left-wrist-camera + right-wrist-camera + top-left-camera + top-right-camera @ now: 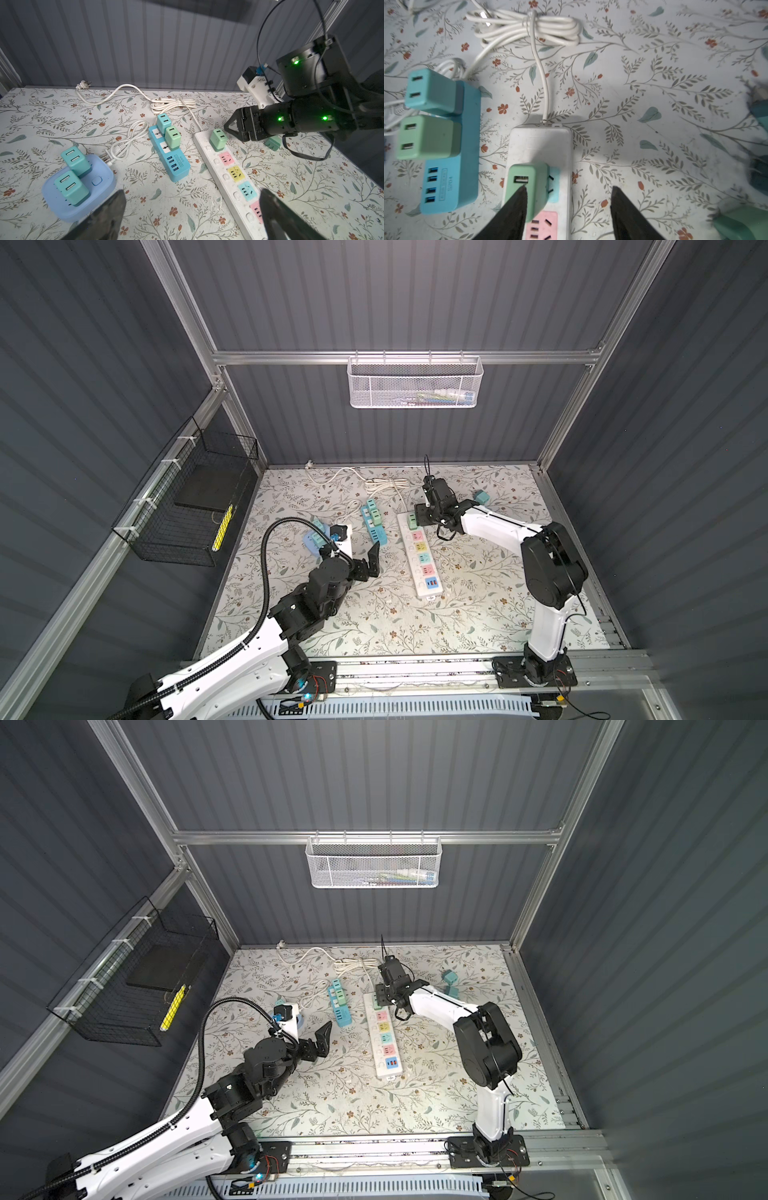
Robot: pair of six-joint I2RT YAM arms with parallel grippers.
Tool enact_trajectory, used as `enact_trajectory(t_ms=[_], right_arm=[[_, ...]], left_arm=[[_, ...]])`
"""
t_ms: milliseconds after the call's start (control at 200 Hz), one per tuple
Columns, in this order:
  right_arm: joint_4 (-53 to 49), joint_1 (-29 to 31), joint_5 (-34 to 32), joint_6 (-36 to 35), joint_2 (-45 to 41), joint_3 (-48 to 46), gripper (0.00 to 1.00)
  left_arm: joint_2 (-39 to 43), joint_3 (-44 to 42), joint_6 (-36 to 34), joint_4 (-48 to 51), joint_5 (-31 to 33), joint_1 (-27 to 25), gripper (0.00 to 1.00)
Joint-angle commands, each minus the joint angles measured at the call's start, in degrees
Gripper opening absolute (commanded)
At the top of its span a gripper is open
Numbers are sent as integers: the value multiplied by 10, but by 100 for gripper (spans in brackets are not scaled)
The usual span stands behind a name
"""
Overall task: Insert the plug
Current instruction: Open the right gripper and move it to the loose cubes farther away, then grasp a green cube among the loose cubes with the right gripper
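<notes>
Green plug point(536, 185) in end socket of white strip point(539, 145); left fingers point(108, 216), right fingers point(512, 216) spread.

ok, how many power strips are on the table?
3, left to right in a top view: pale blue rounded strip, teal-blue strip, long white strip. The arms cover some table, so another could be hidden.

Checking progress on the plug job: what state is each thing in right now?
green charger: plugged into the end socket of the white power strip, not gripped.
blue power strip: two chargers plugged in.
light blue hub: both its teal chargers plugged in.
loose teal charger: unplugged, lying on the table.
left gripper: open, empty.
right gripper: open, empty.
</notes>
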State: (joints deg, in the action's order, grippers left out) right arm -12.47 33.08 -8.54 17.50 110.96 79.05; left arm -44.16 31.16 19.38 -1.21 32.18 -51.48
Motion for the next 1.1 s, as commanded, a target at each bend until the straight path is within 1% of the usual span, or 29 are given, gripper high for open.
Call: enact_trajectory(t_ms=[0,265,385,450,500,605,730,831,971,1096], right_arm=[[-10,-2,12,-2,7,-4,64],[-4,-3,7,4,-7,-32,64],[-5,-6,11,7,-47,-35,65],[-4,-18,2,19,-83,-48,68],[-10,-39,-15,38,-105,-61,70],[-57,-92,-75,95,-130,-79,74],[-110,-159,-76,148,-132,-94,76],[-114,-197,-64,173,-126,-107,77],[-125,-220,-24,186,-85,-85,77],[-142,-224,-14,193,-47,-56,77]], left_arm=[[1,23,9,3,-2,1,100],[-6,22,8,-2,-3,1,100],[-19,29,9,-6,-13,1,100],[-28,32,10,-8,-20,1,100],[-34,33,11,-10,-23,1,100],[-39,33,11,-13,-26,1,100],[-46,35,8,-20,-30,1,100],[-57,40,6,-24,-35,1,100],[-71,46,6,-31,-44,1,100],[-78,52,4,-28,-48,1,100]])
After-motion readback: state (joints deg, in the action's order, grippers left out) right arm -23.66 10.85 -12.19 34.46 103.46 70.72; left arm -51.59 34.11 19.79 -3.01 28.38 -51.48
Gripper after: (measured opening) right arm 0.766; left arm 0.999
